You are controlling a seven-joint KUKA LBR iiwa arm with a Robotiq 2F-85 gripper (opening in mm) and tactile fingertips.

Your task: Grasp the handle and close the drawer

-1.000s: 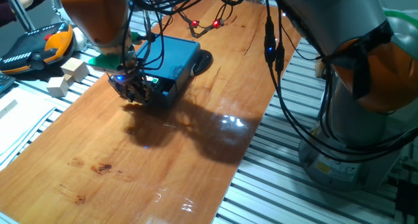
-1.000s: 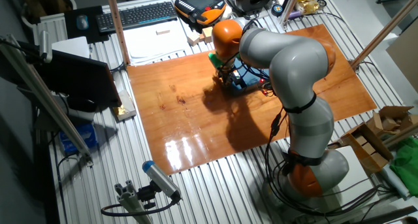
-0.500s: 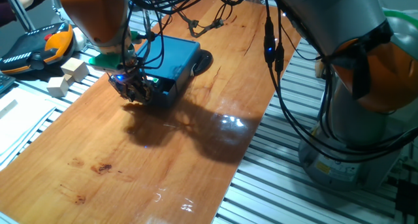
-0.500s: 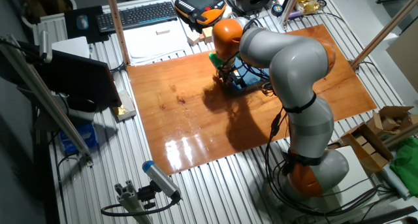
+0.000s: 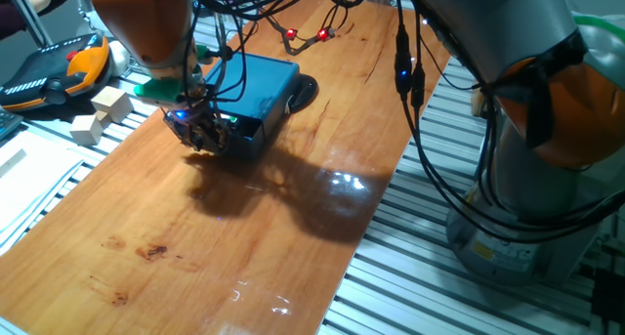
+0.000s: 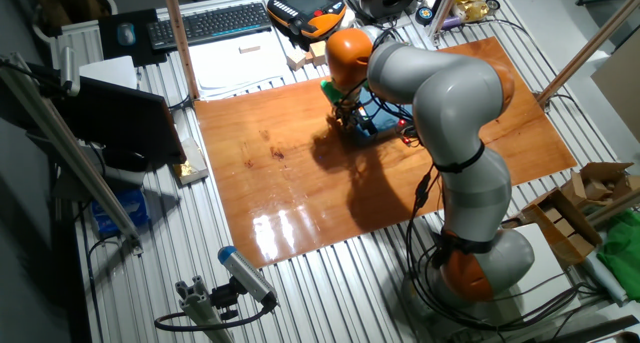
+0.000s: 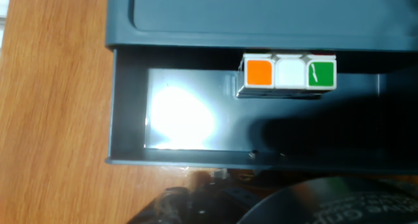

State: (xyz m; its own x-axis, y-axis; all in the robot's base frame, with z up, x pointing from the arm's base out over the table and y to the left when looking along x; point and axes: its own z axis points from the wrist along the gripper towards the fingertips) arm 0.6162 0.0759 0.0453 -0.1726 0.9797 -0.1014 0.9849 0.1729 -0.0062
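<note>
Arm bent low over table, end effector (image 5: 200, 135) pointing down, jaw state unclear.

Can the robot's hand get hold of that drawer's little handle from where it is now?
Probably yes. The gripper sits right at the front of the open drawer, and nothing stands between them. The handle itself isn't visible in any view, so I can't tell whether the fingers are on it.
</note>
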